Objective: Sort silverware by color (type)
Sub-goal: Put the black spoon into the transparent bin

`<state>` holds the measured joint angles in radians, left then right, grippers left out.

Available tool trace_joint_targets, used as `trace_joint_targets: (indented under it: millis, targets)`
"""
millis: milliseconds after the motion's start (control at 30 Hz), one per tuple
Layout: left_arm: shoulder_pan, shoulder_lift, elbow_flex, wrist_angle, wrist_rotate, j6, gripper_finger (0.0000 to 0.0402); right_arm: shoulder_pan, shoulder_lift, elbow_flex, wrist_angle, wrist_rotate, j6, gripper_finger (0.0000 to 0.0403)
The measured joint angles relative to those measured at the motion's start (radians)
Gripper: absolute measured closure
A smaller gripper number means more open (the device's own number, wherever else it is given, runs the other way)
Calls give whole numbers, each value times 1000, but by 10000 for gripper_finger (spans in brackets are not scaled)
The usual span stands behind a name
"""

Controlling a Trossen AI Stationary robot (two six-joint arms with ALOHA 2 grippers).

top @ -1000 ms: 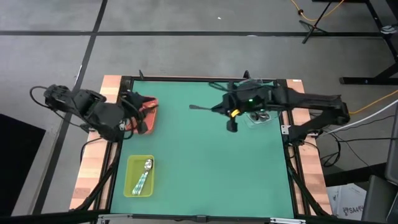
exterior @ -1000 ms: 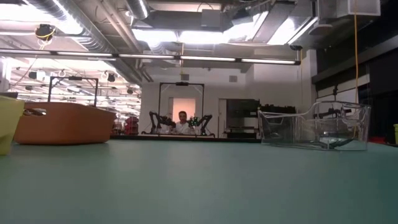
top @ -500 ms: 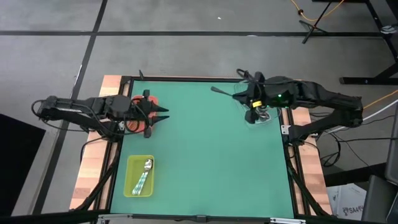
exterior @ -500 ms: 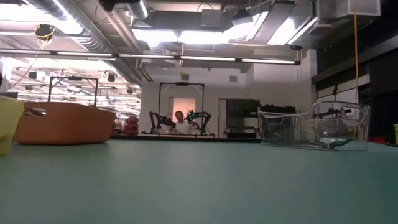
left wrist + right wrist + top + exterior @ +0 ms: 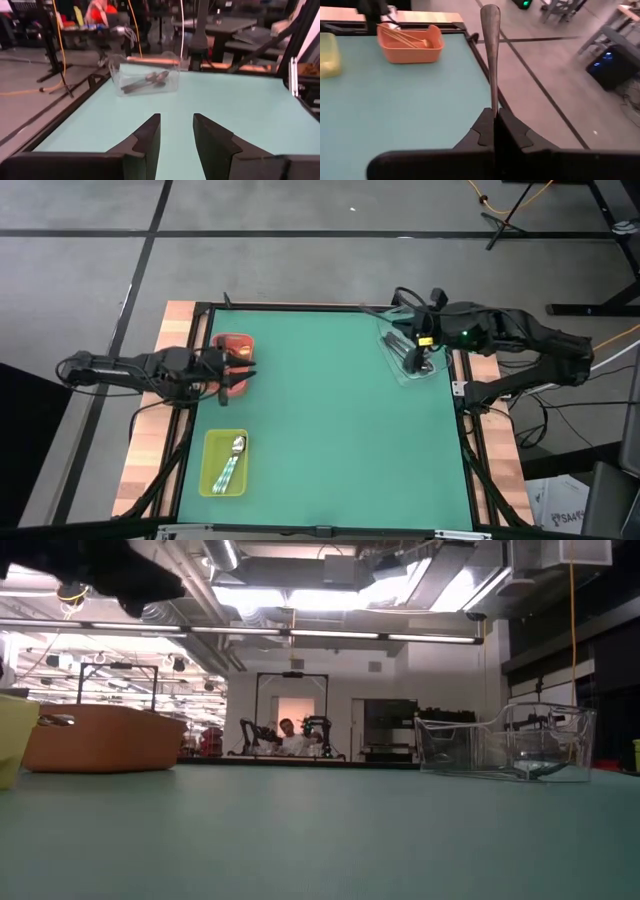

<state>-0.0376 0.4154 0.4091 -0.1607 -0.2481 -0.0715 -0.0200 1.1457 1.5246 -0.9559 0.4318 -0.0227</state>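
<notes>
Green tabletop (image 5: 330, 420): your right gripper (image 5: 405, 308), upper right over the clear tray (image 5: 412, 358), is clamped on a dark spoon (image 5: 491, 50). Your left gripper (image 5: 175, 135), jaws apart and empty, stretches level beside the red tray (image 5: 233, 345), centre left.

red tray (image 5: 233, 345) far left | yellow-green tray (image 5: 224, 462) near left, spoon (image 5: 234, 455) inside | clear tray (image 5: 412, 352) far right

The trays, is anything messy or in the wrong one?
Nothing stands out. The red tray holds thin copper spoons, the yellow-green tray a mint-handled spoon, the clear tray dark ones. The right claw grips one last dark spoon.
</notes>
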Motion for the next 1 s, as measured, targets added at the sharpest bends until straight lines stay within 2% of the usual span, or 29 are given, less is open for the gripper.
trace_joint_targets:
  millis: [233,400,700,1000]
  targets:
    - [0,-165,-178,145,0,12,292,0,-28,1,-17,45,0,402]
    - [0,-250,-261,170,-1,21,292,0,-54,0,-31,48,0,402]
    - [0,-360,-339,177,-1,11,292,0,-109,-3,-77,92,24,402]
    - [0,-392,-379,183,-1,1,292,0,-162,-72,-76,148,33,402]
